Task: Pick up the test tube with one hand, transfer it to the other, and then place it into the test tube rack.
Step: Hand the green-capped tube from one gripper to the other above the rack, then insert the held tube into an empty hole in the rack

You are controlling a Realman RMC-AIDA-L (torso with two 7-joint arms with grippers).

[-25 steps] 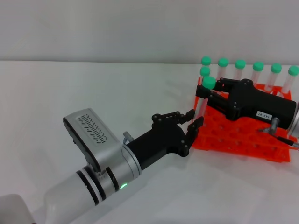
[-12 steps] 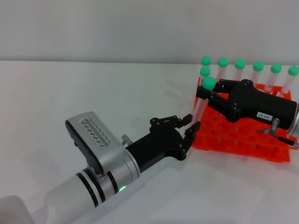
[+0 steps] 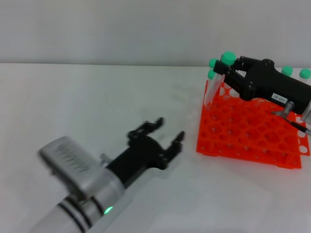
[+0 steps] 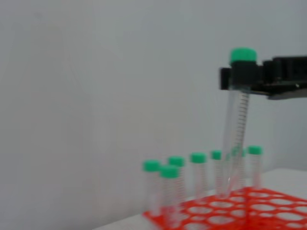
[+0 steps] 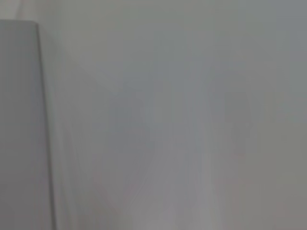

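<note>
My right gripper (image 3: 231, 73), black with a white label, is shut on the test tube (image 3: 214, 90) just below its green cap (image 3: 227, 58). It holds the tube tilted over the back left corner of the orange test tube rack (image 3: 243, 136). In the left wrist view the tube (image 4: 236, 139) hangs from the right gripper (image 4: 242, 77) with its lower end close to the rack's top (image 4: 225, 213); I cannot tell whether it is in a hole. My left gripper (image 3: 169, 130), with the green ring on its silver wrist, is open and empty, above the table to the left of the rack.
Several other green-capped tubes (image 3: 213, 63) stand along the rack's back row, also seen in the left wrist view (image 4: 169, 191). The table is white, with a grey wall behind it. The right wrist view shows only grey wall.
My left gripper has pulled back from the rack toward the lower left, opening wider. My right gripper has lifted the tube and carried it toward the back of the rack.
</note>
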